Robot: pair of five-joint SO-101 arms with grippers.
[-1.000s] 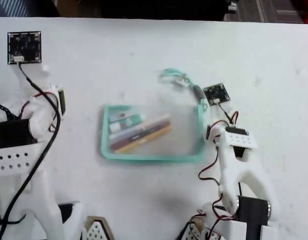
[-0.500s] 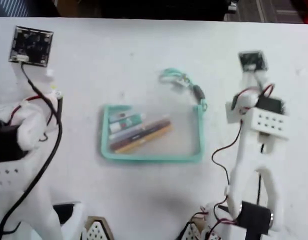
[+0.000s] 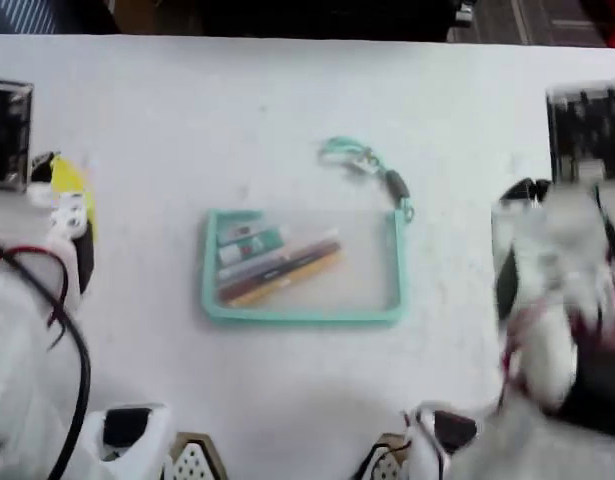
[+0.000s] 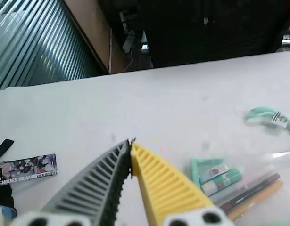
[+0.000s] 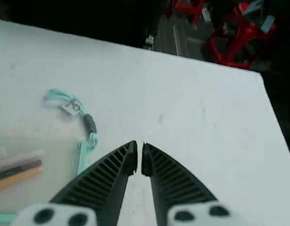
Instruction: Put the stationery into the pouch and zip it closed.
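**Pouch loaded, both tools empty and off to the sides**

The clear pouch [image 3: 362, 280] with its teal edging lies flat near the middle of the white worktop [image 3: 287, 100]. The stationery [image 3: 277, 262] is inside it: a handful of pens and markers lying side by side, bunched toward the end nearer the left arm, with the other half of the pouch bare. A teal wrist strap [image 3: 347, 155] curls away from the far corner on the right arm's side, joined to the pouch by a dark toggle [image 3: 394, 184]. From where I stand I cannot tell whether the zip is fully drawn.

The left tool [image 4: 131, 143] has one grey finger and one yellow one. Their tips are pressed together with nothing between them, and it hangs over bare worktop well apart from the pouch. The right tool [image 5: 139, 147] has two black fingers with only a sliver of gap at the tips, and it is also empty. It sits above the worktop beside the strap end of the pouch, touching neither.

A small printed card [image 4: 27, 167] lies on the worktop out on the left arm's side.
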